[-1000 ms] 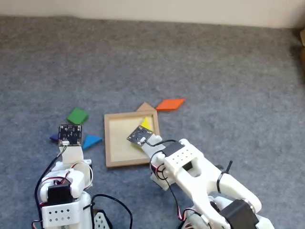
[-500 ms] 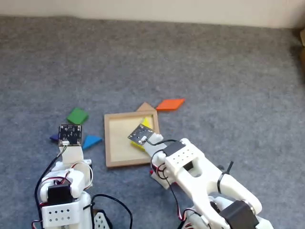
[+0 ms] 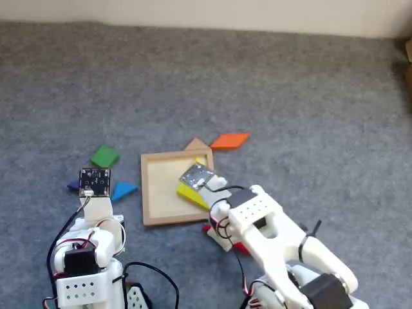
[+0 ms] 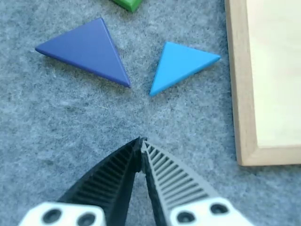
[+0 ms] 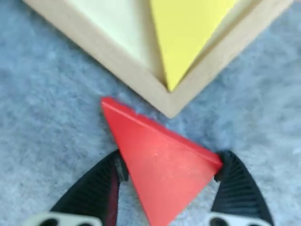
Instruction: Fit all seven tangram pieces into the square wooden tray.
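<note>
Down front, left gripper [image 4: 141, 141] pinched shut over grey carpet [image 4: 70, 132], right gripper [image 5: 171, 162] clamping flat red triangle piece [image 5: 162, 157] just outside square wooden tray [image 5: 94, 52] corner, yellow triangle piece [image 5: 188, 28] lying in tray, tip tucked into that corner.

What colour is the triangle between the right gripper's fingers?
Red. The triangle shows best in the right wrist view.
</note>
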